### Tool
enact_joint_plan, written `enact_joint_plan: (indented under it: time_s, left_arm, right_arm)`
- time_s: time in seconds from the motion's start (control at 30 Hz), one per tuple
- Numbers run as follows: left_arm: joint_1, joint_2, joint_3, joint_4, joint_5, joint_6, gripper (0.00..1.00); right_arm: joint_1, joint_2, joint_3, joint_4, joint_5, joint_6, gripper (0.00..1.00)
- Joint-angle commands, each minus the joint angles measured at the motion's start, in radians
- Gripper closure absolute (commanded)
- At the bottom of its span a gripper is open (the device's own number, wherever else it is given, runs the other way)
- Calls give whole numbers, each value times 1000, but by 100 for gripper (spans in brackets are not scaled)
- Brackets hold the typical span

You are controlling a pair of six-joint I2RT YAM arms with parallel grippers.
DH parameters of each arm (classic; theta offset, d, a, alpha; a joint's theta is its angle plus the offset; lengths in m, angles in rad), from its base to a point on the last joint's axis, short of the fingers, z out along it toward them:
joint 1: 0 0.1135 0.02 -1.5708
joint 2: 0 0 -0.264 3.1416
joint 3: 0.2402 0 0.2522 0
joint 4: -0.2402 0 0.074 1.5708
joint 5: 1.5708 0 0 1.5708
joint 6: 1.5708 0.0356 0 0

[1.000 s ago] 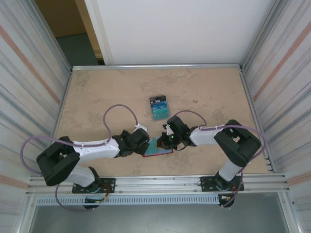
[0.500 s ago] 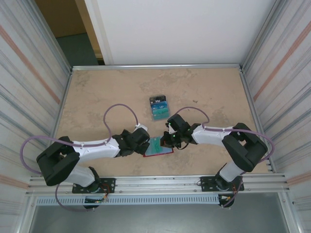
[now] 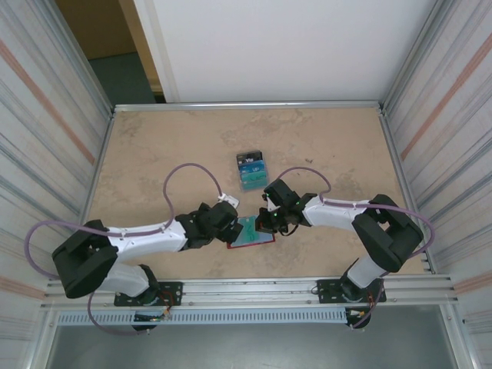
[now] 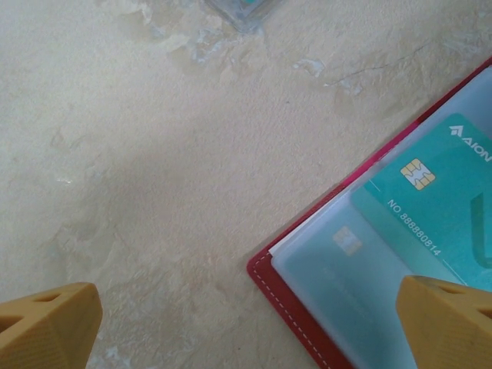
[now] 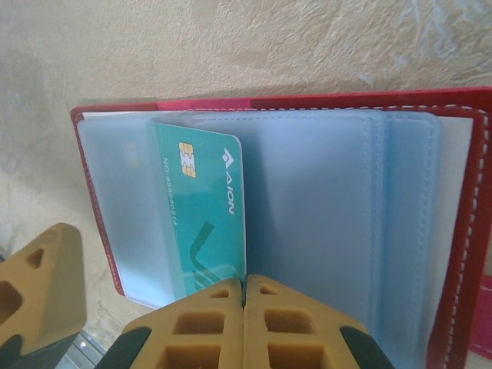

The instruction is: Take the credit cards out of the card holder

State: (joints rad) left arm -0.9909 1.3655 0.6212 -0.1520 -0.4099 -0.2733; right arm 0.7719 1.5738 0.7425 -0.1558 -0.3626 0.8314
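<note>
Beige, mottled tabletop [image 3: 154, 154] between ribbed metal walls. Near its front edge, lying open and flat: red leather-like folding card holder [image 5: 323, 200], pale clear sleeves facing up. Partly out of one sleeve: teal plastic credit card [image 5: 201, 207] with gold chip. Pinched tight on that card's lower corner: right gripper [image 5: 244, 288]. Spread wide and holding nothing: left gripper [image 4: 246, 327], one yellow fingertip [image 4: 450, 323] over the holder's corner, the other above bare table. Farther back, well apart from the holder: small pile of blue and teal credit cards [image 3: 251, 169].
</note>
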Motion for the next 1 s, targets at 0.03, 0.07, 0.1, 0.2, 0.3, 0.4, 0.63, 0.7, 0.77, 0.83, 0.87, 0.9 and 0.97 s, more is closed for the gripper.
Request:
enact_joint_plan:
  time_s: [0.03,0.07,0.1,0.2,0.3,0.4,0.63,0.7,0.77,0.83,0.87,0.9,0.97]
  left_arm:
    - [-14,59,27,20,2,22,1]
    - [-15,69,30,22,0,23,1]
    - [-15,80,30,24,-2,25,1]
    - [-15,104,29,31,-7,26,1]
    - [-15,122,27,33,-4,25,1]
    - [-15,132,21,34,0,19,1]
    - [-15,131,-1,28,16,-4,1]
    - [-15,127,-6,23,15,-10,1]
    - [-17,120,-11,18,16,-16,1]
    - [-15,113,-16,14,16,-18,1]
    - [-15,112,-17,14,14,-18,1]
    - [-16,109,-17,9,13,-18,1]
    - [-15,109,-14,4,10,-18,1]
  right_arm:
    - [-1,-13,16,-45,29,-18,100]
    - [0,-12,17,-44,29,-18,100]
    - [-2,-12,17,-44,29,-18,100]
    - [-2,-13,15,-35,19,-17,100]
    - [-2,-18,4,-4,-3,-13,100]
    - [-4,-25,-18,50,-25,-5,95]
    - [-9,-38,-92,234,-81,14,84]
    - [-10,-26,-101,270,-95,18,84]
    - [-9,-13,-107,303,-109,22,84]
    - [-9,0,-114,337,-117,24,84]
    - [-10,7,-115,346,-119,25,84]
    - [-11,12,-117,358,-120,25,85]
    - [-10,18,-119,376,-121,26,85]
